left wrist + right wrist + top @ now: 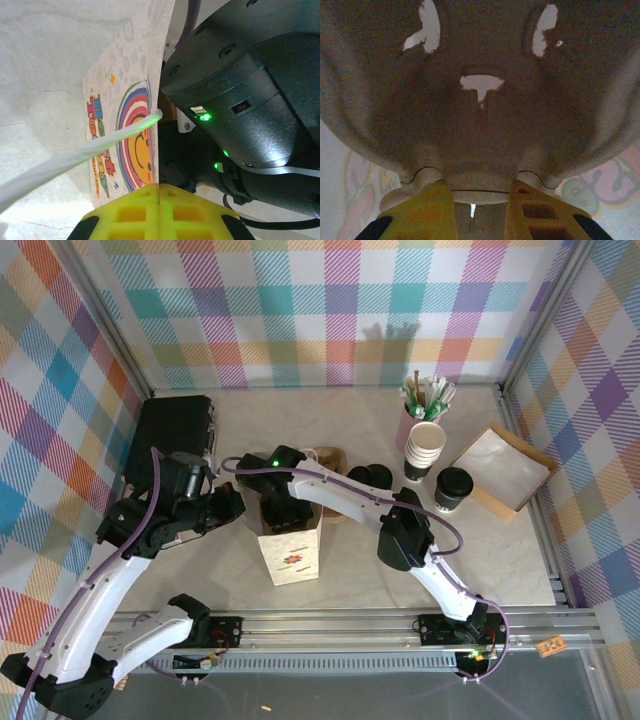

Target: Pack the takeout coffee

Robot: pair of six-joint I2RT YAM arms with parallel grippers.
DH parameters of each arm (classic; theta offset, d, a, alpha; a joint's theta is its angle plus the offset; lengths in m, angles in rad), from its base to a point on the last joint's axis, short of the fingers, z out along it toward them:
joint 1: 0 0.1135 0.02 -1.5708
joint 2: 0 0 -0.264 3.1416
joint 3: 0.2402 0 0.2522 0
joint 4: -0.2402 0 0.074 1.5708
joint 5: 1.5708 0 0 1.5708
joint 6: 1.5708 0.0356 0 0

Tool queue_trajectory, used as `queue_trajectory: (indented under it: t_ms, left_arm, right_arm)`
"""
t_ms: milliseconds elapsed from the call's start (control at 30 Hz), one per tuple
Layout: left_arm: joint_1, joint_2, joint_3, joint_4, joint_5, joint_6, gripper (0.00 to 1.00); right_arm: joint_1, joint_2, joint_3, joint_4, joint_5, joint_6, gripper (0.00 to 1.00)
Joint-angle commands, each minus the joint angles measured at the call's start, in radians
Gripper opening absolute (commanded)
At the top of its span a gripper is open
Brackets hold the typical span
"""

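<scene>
From above, the takeout coffee [452, 488] stood on the table [380, 570], well right of the paper bag [292, 555], with loose lids [370, 477] between them and stacked cups [424, 448] beside it. The left end effector [159, 192] was clenched on the bag's rim (steadying it, I judge). The right end effector [481, 192] grasped a pulp carrier [480, 130] inside the bag; seating and releasing it should come next.

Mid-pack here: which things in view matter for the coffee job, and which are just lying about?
In the job: takeout coffee; paper bag; pulp carrier; left pincer; right pincer.
Lying about: cup stack; loose lids; straw cup; napkins; black case.
</scene>
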Motion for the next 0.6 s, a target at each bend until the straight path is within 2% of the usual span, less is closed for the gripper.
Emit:
queue_trajectory:
  t_ms: [0,567]
  left_arm:
    - [-0.008,-0.018,0.02,-0.014,-0.043,0.015,0.0]
    - [-0.008,-0.044,0.045,-0.048,-0.072,0.037,0.0]
  right_arm:
    - [0.0,0.019,-0.025,-0.027,-0.029,0.011,0.0]
    - [0.003,0.049,-0.104,0.033,-0.046,0.03,0.05]
